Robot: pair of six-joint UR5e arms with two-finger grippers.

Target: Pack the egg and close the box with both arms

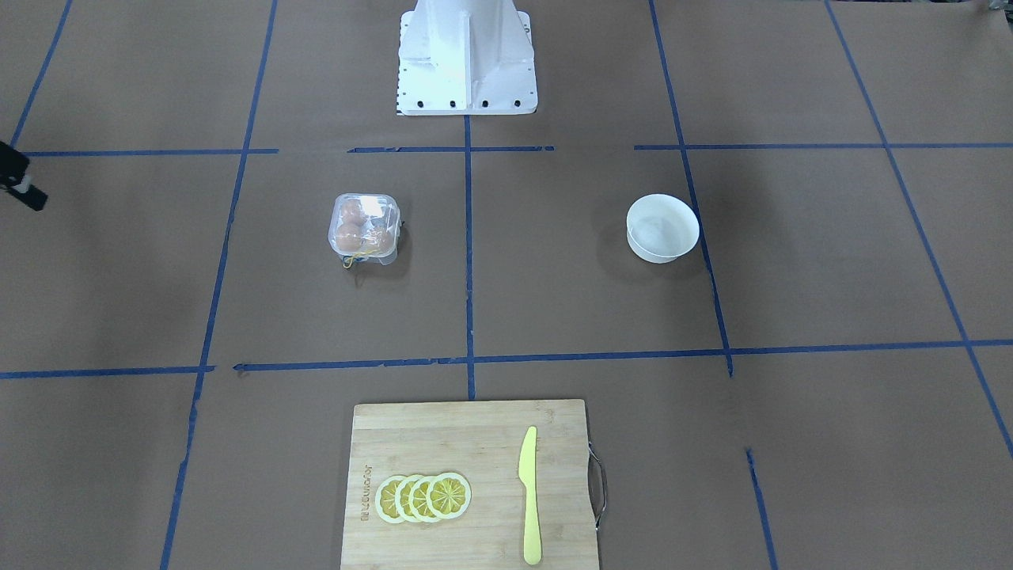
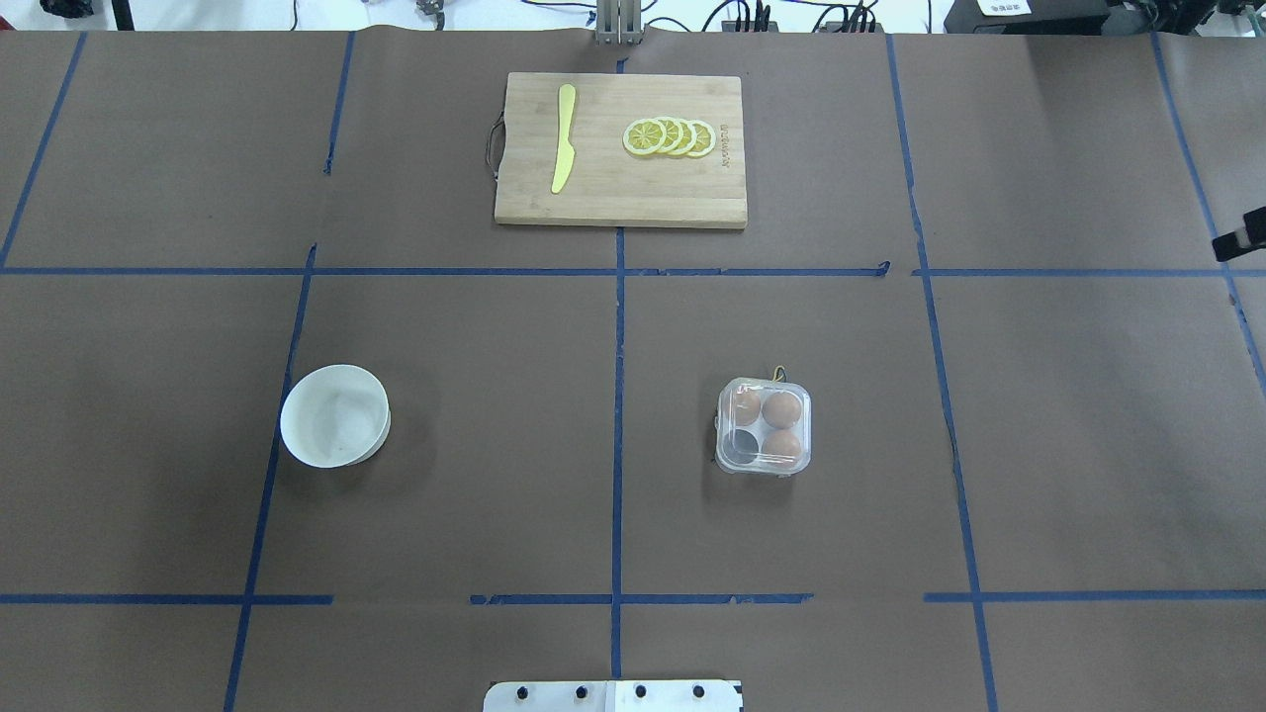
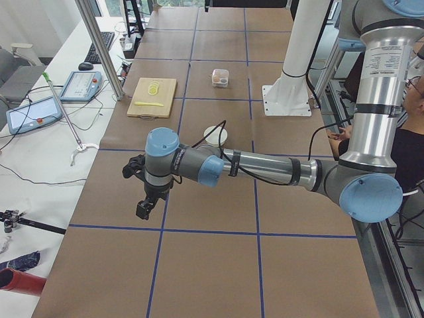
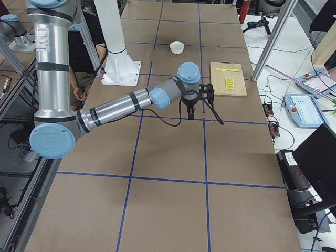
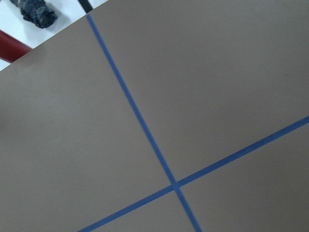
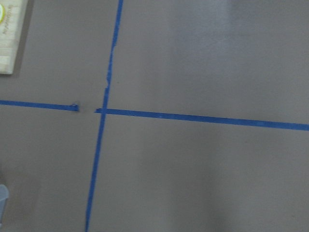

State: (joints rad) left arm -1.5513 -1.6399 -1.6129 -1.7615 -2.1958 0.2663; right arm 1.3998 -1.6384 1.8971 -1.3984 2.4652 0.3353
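The clear egg carton [image 1: 364, 228] stands on the brown table, also in the overhead view [image 2: 764, 427]. Its lid appears to lie down over the cells. Three brown eggs [image 2: 781, 408] sit inside, and one cell looks empty. No egg lies outside the box. My left gripper [image 3: 144, 209] hangs high over bare table far from the carton, beyond the bowl, and it is open. My right gripper [image 4: 191, 114] hangs over bare table on the carton's other side. Only a sliver of it shows at the front view's edge [image 1: 20, 186], but it is open.
An empty white bowl [image 1: 663, 228] stands on my left side of the table. A bamboo cutting board [image 1: 467, 443] with lemon slices [image 1: 423, 497] and a yellow knife [image 1: 529, 495] lies at the far edge. The white pedestal [image 1: 467, 55] is at my base.
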